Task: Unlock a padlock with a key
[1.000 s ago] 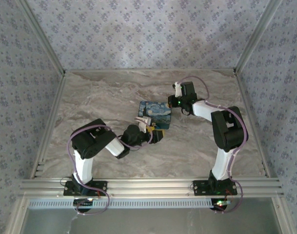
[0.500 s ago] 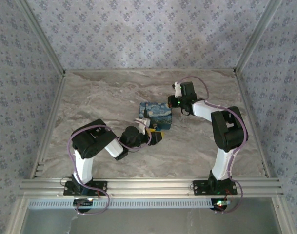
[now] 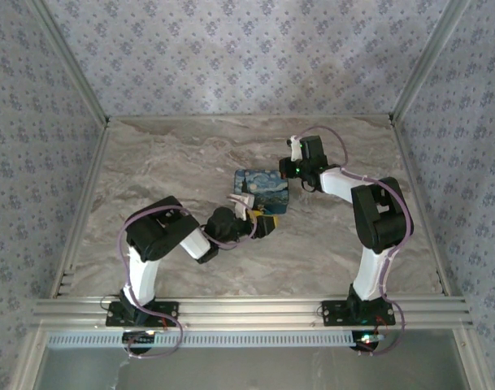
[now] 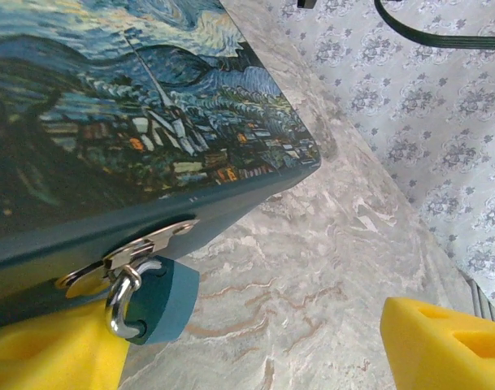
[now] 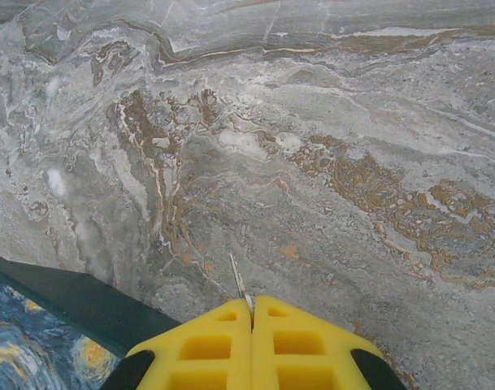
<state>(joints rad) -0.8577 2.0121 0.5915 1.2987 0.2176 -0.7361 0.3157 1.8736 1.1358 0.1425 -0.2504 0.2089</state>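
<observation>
L gripper [image 4: 247, 357] stood released, nothing grasped, yellow pads [image 4: 446, 341] either side of teal padlock [image 4: 162, 296]. Padlock hung from hasp [image 4: 125, 256] on painted box [image 4: 149, 122]. Over last sec L arm crept closer along box front; lock not yet steadied. R gripper [image 5: 251, 313] unmoved near box's far corner, clenched on thin metal sliver, prob. key [image 5: 239, 284].

No legible text or numbers, padlock [image 4: 167, 294] face plain, box lid [image 4: 149, 106] a wordless painting
</observation>
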